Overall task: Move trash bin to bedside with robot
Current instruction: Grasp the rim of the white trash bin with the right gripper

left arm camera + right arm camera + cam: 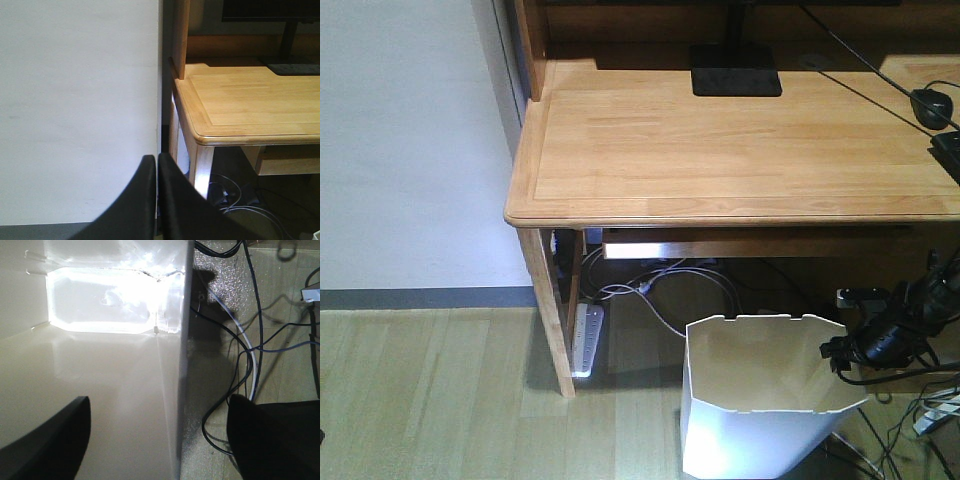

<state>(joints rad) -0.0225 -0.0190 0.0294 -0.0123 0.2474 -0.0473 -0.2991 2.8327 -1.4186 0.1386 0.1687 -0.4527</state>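
Bin point(750, 430) stands on the floor just in front of the table point(720, 150), below the right part of its front edge. Right tool point(160, 400) is apart, straddling the bin's right wall without clamping it. Left tool point(156, 159) is together, off the table's left corner, holding nothing.

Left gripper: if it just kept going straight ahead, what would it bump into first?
The left gripper would likely meet the white wall, near its edge beside the desk leg; depth unclear.
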